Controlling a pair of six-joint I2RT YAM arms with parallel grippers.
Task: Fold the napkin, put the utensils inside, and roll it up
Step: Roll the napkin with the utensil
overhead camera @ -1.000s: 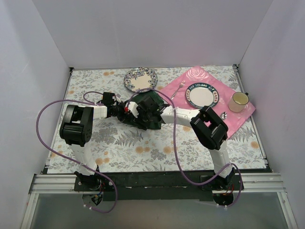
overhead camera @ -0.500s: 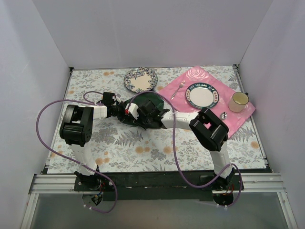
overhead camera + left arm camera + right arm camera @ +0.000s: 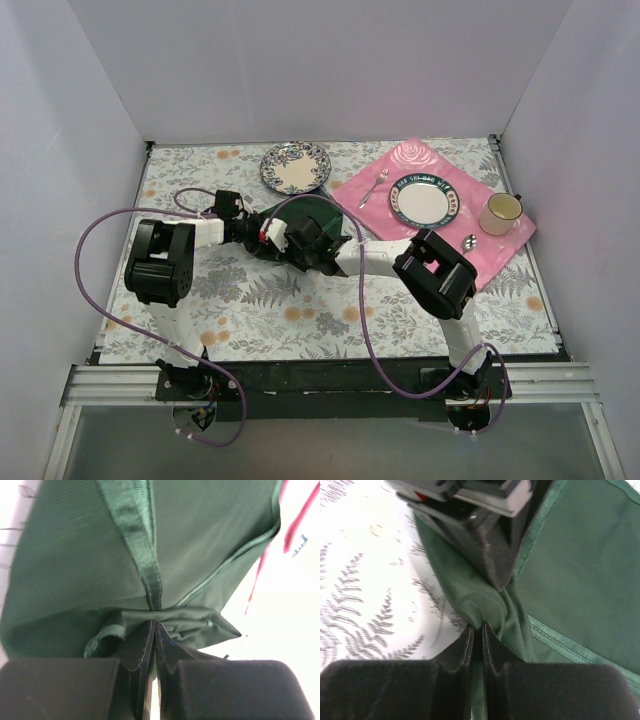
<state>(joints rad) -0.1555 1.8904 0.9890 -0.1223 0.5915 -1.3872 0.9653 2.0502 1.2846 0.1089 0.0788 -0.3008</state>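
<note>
Two grippers meet over the napkin (image 3: 325, 210), which lies mid-table between a floral plate (image 3: 295, 167) and the pink placemat (image 3: 415, 155). From above, the arms hide both grips. The wrist views show them: the left gripper (image 3: 154, 630) pinches a bunched hem, and the right gripper (image 3: 479, 629) clamps a fold beside it.

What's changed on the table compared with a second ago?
The right arm edged slightly left and its jaws closed onto a fold of the napkin. The left arm kept its jaws pinched on the same cloth. The cup and pink mat did not move.
</note>
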